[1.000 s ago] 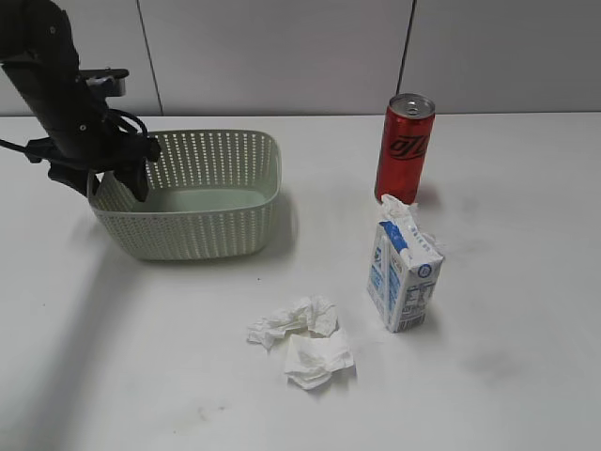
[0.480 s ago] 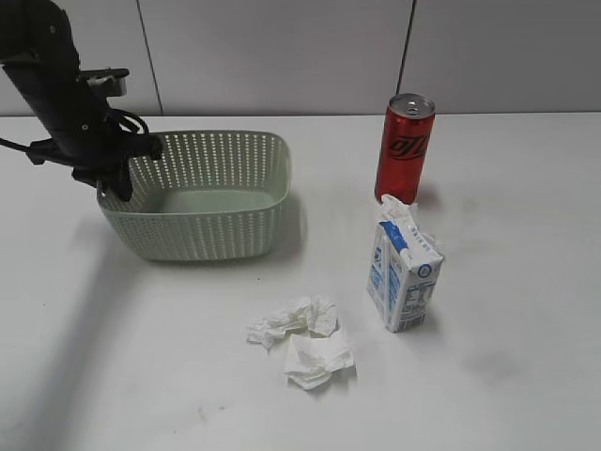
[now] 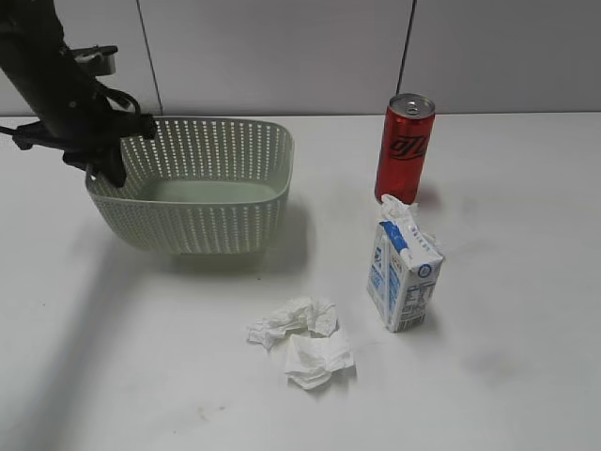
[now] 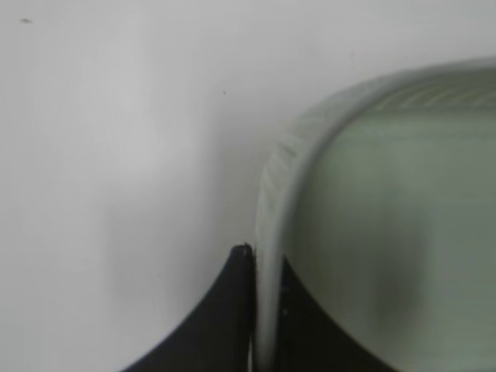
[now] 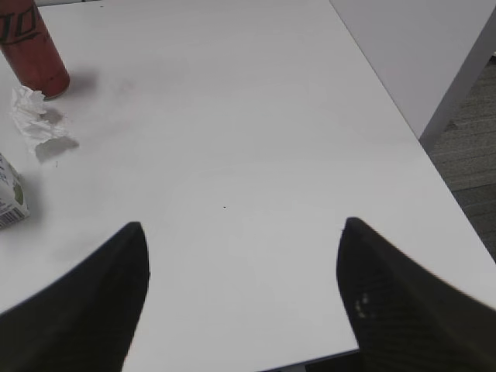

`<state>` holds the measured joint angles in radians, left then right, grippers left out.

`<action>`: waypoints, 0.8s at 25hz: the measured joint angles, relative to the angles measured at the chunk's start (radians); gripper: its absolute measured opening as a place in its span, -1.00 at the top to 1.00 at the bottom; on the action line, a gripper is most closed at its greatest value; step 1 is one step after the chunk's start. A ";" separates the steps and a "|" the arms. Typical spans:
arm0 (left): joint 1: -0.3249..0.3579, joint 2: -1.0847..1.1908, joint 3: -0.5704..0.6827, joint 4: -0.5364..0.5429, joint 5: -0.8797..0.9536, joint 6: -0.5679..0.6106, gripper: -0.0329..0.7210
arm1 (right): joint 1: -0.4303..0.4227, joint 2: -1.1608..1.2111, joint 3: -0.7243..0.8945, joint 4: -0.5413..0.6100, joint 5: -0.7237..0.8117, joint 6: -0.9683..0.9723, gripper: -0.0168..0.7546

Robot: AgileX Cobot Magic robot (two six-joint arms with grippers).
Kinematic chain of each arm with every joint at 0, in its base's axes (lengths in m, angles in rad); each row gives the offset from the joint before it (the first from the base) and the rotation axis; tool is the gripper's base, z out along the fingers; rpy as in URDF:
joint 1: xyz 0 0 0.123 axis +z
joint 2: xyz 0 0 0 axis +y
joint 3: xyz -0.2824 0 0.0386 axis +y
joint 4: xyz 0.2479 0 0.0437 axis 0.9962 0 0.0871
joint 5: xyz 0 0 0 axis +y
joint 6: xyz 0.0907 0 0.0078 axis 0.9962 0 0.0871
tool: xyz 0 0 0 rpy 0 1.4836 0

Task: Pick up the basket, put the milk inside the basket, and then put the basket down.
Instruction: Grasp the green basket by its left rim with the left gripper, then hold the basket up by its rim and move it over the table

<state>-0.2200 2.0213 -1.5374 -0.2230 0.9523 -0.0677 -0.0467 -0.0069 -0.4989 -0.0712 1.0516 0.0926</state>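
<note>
The pale green slotted basket (image 3: pixel 202 193) hangs above the table at the back left, tilted, with its shadow beneath. My left gripper (image 3: pixel 105 169) is shut on the basket's left rim; in the left wrist view the jaws (image 4: pixel 263 267) pinch the rim (image 4: pixel 273 194) between them. The milk (image 3: pixel 404 272), a white carton with blue panels, stands upright at the right centre; only its corner (image 5: pixel 9 203) shows in the right wrist view. My right gripper (image 5: pixel 242 232) is open and empty over bare table, out of the exterior view.
A red soda can (image 3: pixel 405 147) stands behind the milk and also shows in the right wrist view (image 5: pixel 31 48). Crumpled white tissues (image 3: pixel 305 340) lie in front of the basket. Another tissue (image 5: pixel 35 116) lies near the can. The table's right edge (image 5: pixel 403 116) is close.
My left gripper has risen with the basket's left rim in it; the basket has come up off the table and appears larger. Milk, can and tissues have not moved.
</note>
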 joint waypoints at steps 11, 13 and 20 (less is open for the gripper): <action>0.000 -0.205 0.000 0.008 0.196 -0.002 0.91 | 0.000 0.000 0.000 0.017 0.000 -0.001 -0.53; 0.000 -0.239 0.000 0.008 0.230 -0.009 0.91 | 0.000 0.000 0.000 0.019 0.000 0.000 -0.53; 0.000 -0.328 0.002 0.008 0.249 -0.028 0.91 | 0.000 0.005 -0.003 0.033 0.004 0.000 -0.53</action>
<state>-0.2200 1.6934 -1.5353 -0.2153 1.2018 -0.0956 -0.0467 -0.0018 -0.5014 -0.0386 1.0554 0.0928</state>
